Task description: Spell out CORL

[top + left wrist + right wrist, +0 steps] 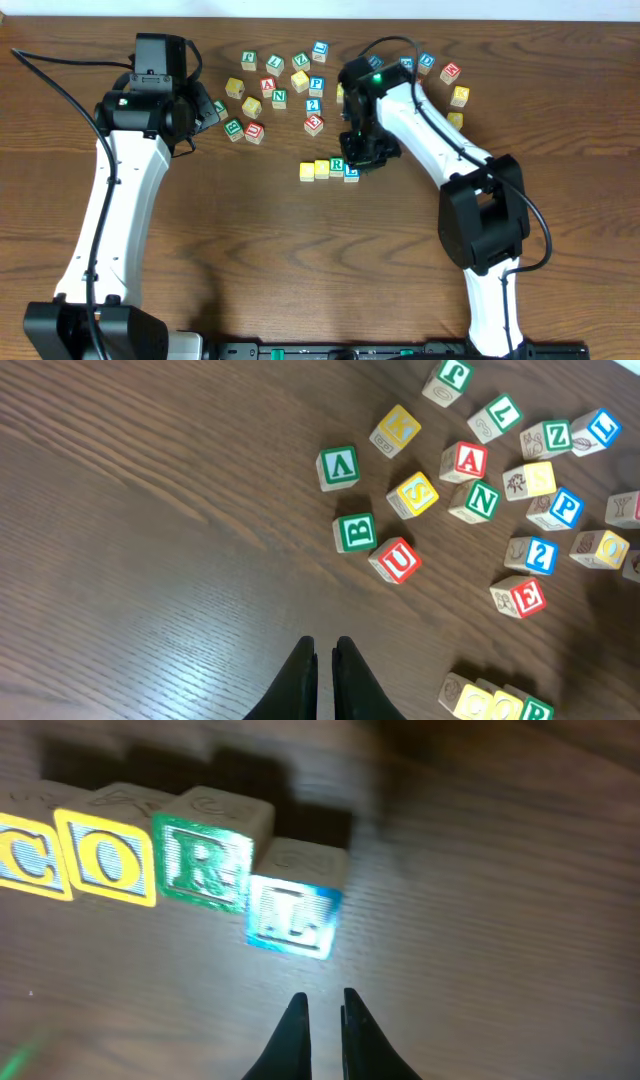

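A: Looking at the right claw point(322, 1005), its fingers are pressing almost together, pinching nothing. The L cube point(292, 915) is sitting just ahead of the tips, beside the R cube point(205, 860) but slightly out of line.

B: I'm suggesting nudging it gently forward with closed tips, level with its neighbour, without knocking that one askew.

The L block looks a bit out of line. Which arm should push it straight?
Probably the right arm. The right gripper, shut, sits just beside the L block, which is out of step with the R block. The left gripper is farther off, by the loose blocks.
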`<move>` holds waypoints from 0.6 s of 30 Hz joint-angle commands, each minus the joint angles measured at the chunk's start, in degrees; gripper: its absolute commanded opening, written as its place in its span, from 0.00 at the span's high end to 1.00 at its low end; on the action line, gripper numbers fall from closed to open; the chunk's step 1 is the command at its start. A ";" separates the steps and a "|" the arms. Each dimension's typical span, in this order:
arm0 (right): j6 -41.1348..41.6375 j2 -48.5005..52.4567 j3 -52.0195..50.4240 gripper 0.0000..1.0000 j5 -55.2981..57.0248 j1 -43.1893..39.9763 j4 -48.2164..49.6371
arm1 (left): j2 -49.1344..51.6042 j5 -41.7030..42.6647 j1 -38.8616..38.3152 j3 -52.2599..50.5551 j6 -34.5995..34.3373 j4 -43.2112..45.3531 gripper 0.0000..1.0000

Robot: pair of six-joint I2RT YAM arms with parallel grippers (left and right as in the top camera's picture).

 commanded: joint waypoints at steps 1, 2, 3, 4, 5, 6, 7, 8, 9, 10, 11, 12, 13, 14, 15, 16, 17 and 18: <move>1.68 -1.20 -1.55 0.94 0.17 2.23 0.94 | -0.20 -0.76 0.11 -0.15 0.96 -0.26 0.92; 2.10 -1.20 -1.97 0.94 0.44 2.69 1.22 | -0.20 -0.76 0.11 -0.15 0.96 -0.28 0.92; 2.34 -1.20 -2.16 0.94 0.52 3.13 1.25 | -0.20 -0.76 0.11 -0.15 0.96 -0.28 0.92; 2.34 -1.20 -2.32 0.95 0.52 3.48 1.22 | -0.20 -0.76 0.11 -0.15 0.98 -0.26 0.92; 2.34 -1.20 -2.54 0.94 0.52 3.93 1.22 | -0.20 -0.76 0.11 -0.15 0.96 -0.26 0.92; 2.34 -1.20 -2.71 0.95 0.52 4.20 1.20 | -0.20 -0.76 0.11 -0.15 0.96 -0.26 0.92; 2.34 -1.20 -2.91 0.99 0.52 4.50 1.18 | -0.17 -0.79 0.11 -0.15 0.96 -0.24 0.92; 2.54 -1.20 -3.23 0.99 0.61 4.85 1.20 | -0.15 -0.81 0.11 -0.15 0.96 -0.24 0.92; 3.19 -1.20 -3.63 0.99 0.96 5.16 1.25 | -0.13 -0.81 0.11 -0.15 0.96 -0.24 0.92; 3.87 -1.20 -4.02 0.99 1.40 5.40 1.27 | -0.09 -0.81 0.11 -0.15 0.96 -0.24 0.92; 4.50 -1.20 -4.79 0.99 2.03 5.70 1.42 | -0.07 -0.81 0.11 -0.15 0.96 -0.26 0.92; 4.76 -1.20 -5.31 0.99 2.21 5.86 1.49 | 0.02 -0.79 0.11 -0.15 0.96 -0.24 0.92; 4.87 -1.20 -5.73 0.99 2.23 5.92 1.57 | 0.04 -0.81 0.11 -0.15 0.96 -0.24 0.93; 4.87 -1.20 -6.27 0.99 2.21 5.95 1.79 | 0.13 -0.81 0.11 -0.15 0.96 -0.24 0.92; 4.87 -1.20 -6.75 0.99 2.21 5.95 2.08 | 0.17 -0.81 0.11 -0.15 0.96 -0.24 0.92; 4.87 -1.20 -7.06 0.99 2.23 5.95 2.29 | 0.24 -0.79 0.11 -0.15 0.96 -0.24 0.92; 4.87 -1.20 -7.45 0.99 2.23 5.95 2.73 | 0.24 -0.79 0.11 -0.15 0.96 -0.24 0.92; 4.87 -1.20 -7.80 0.99 2.23 5.95 3.23 | 0.24 -0.79 0.11 -0.15 0.96 -0.24 0.92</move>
